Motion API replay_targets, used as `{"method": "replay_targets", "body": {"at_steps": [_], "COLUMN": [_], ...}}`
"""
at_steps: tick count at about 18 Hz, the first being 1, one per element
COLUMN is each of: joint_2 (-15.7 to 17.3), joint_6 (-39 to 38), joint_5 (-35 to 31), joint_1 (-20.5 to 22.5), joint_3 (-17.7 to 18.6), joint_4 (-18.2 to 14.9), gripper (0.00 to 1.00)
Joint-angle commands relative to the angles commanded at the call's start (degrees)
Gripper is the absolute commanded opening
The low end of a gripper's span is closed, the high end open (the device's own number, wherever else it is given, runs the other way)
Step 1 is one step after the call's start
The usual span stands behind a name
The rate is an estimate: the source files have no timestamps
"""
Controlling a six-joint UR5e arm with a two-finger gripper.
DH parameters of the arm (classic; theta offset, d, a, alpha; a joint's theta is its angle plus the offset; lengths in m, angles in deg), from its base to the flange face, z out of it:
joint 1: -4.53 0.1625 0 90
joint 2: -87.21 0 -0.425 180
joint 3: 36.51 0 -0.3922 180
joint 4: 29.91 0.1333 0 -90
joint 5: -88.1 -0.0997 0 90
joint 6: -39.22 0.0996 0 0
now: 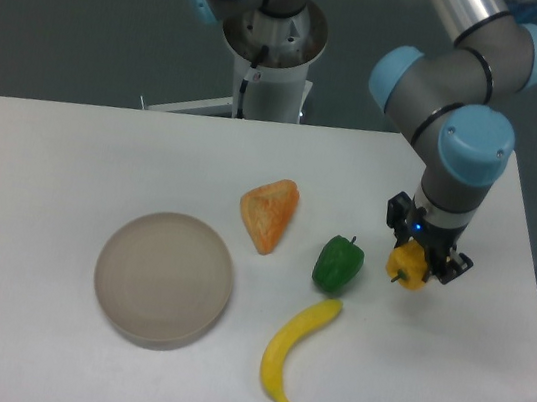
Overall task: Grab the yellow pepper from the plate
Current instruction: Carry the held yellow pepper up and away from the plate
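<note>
The yellow pepper (409,267) is in my gripper (421,259), which is shut on it over the right part of the table, to the right of the green pepper (338,263). The plate (164,277), round and beige-grey, lies at the left of the table with nothing on it, far from the gripper. Whether the pepper touches the tabletop cannot be told from this view.
An orange wedge-shaped piece (269,212) lies between the plate and the green pepper. A long yellow banana (291,351) lies in front of the green pepper. The table's right edge (527,300) is close to the gripper. The robot's base (271,50) stands behind the table.
</note>
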Motion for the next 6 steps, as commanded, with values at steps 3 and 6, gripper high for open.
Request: {"method": "replay_targets", "body": {"at_steps": [3, 6], "joint_2": [-0.6, -0.5], "joint_6": [0.3, 0.4], "joint_5": [-0.1, -0.1], "joint_1": [0.0, -0.1], "joint_3": [-0.3, -0.3], "joint_4": [0.0, 0.0], "gripper": [0.04, 0.04]}}
